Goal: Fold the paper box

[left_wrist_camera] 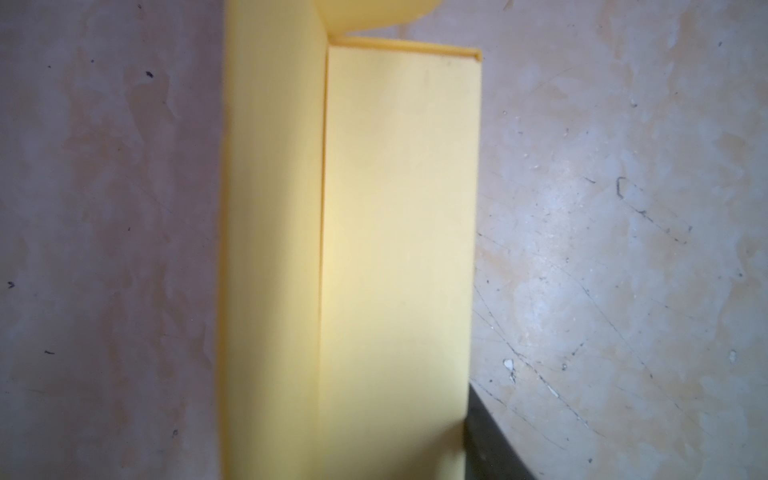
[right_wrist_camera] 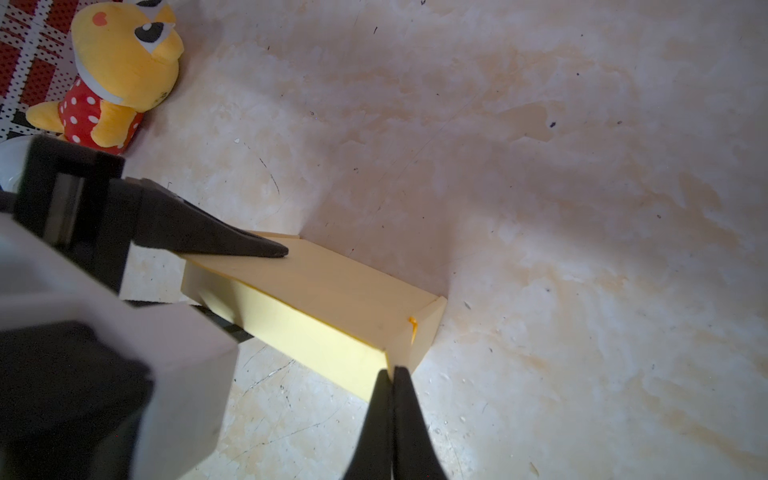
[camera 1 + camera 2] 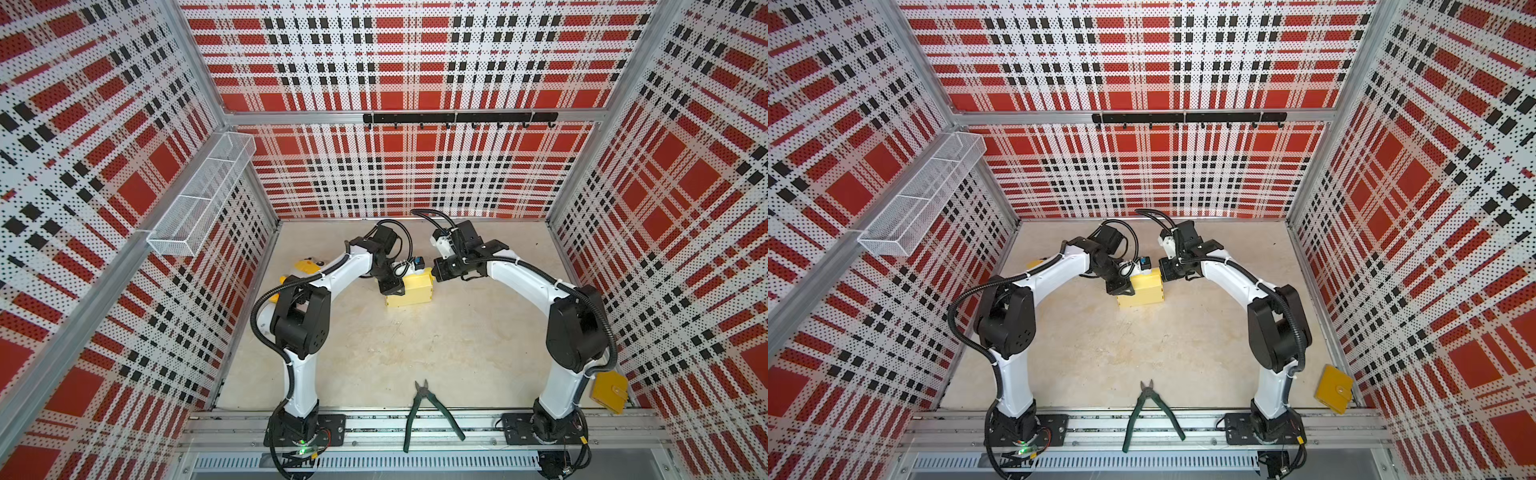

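Observation:
The paper box [image 3: 411,291] [image 3: 1144,291] is pale yellow, partly folded into a rectangular block with an end flap still open, and is held in the middle at the back. My left gripper [image 3: 392,286] [image 2: 266,291] is shut on its left end, one black finger on each side. In the left wrist view the paper box [image 1: 374,249] fills the middle, and only one dark finger [image 1: 486,449] shows beside it. My right gripper [image 2: 392,372] [image 3: 434,273] is shut, fingers pressed together, with its tips touching the corner of the paper box [image 2: 324,307] at the right end flap.
A yellow plush toy [image 2: 120,79] [image 3: 305,266] lies left of the box, partly behind the left arm. Green-handled cutters [image 3: 424,411] lie at the front edge. A mustard wallet [image 3: 609,392] sits front right. A wire basket [image 3: 199,195] hangs on the left wall.

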Motion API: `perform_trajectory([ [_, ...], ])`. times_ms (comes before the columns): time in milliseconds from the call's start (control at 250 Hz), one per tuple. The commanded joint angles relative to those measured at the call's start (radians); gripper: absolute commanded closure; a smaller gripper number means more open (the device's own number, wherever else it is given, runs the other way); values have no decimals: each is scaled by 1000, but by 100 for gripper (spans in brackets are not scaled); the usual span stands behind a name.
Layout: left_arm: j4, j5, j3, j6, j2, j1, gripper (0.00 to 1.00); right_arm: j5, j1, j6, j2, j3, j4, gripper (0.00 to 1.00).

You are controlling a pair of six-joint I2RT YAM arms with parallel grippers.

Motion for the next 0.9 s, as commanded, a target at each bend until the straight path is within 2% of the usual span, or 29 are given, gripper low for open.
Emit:
perform_trajectory([
  [0, -22, -9, 0, -6, 44, -11, 57, -22, 29, 41, 29, 19, 4, 98],
  [556, -22, -26, 6, -16, 55, -14, 57, -75, 49, 151, 35, 43, -22, 98],
  [896, -22, -8, 13, -36, 60, -12, 57, -20, 64, 164, -8, -63, 72, 98],
])
